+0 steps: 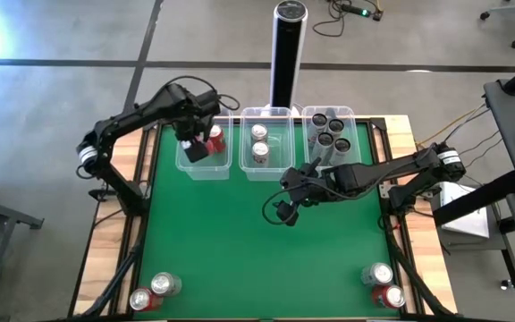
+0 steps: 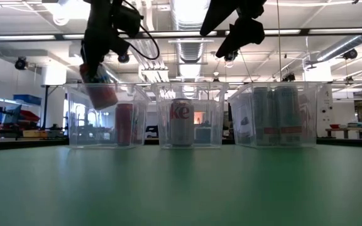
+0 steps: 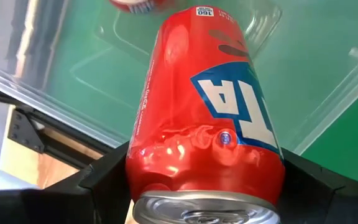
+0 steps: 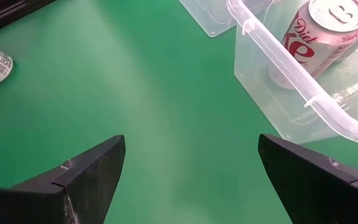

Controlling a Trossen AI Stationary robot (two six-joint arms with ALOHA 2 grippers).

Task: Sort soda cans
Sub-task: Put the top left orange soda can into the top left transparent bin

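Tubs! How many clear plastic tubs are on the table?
3, in a row along the far edge: the left tub, where the left end effector holds a red can, the middle tub and the right tub. None seems hidden.

Three clear plastic tubs in a row on green desk; tall black post behind.

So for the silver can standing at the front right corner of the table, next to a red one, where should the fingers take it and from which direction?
Probably from straight above, closing on the round side wall just below the top. The silver can stands upright with its lid up. The red can is close beside it toward the table's front edge, so I would place the fingers across the two free sides. The right gripper is open over the mat.
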